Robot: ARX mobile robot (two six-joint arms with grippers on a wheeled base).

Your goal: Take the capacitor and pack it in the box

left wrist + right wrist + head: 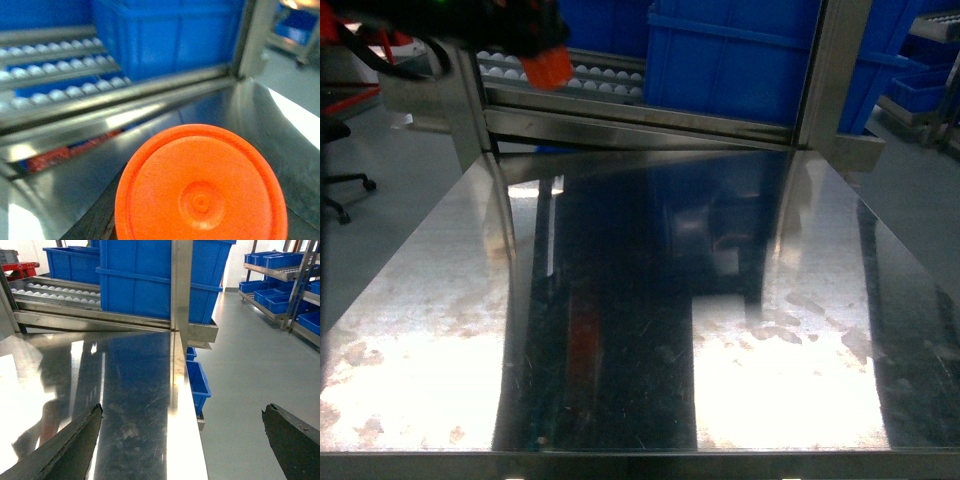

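At the far left the left gripper (pixel 545 68) is hanging over the back corner of the desk (pixel 440 330), mostly cut off by the top edge of the head view. It is holding the orange capacitor there. Its wrist camera is half filled by one round orange disc (pixel 201 186), blurred and cropped at the bottom; it is the end of the capacitor. Behind the desk a roller rack (pixel 590 75) is running toward one big blue bin (pixel 740 60). On the right, the right gripper (pixel 182 440) is standing spread wide, its two dark fingers (pixel 65 447) apart, pinching nothing. No box for the capacitor is showing in any view.
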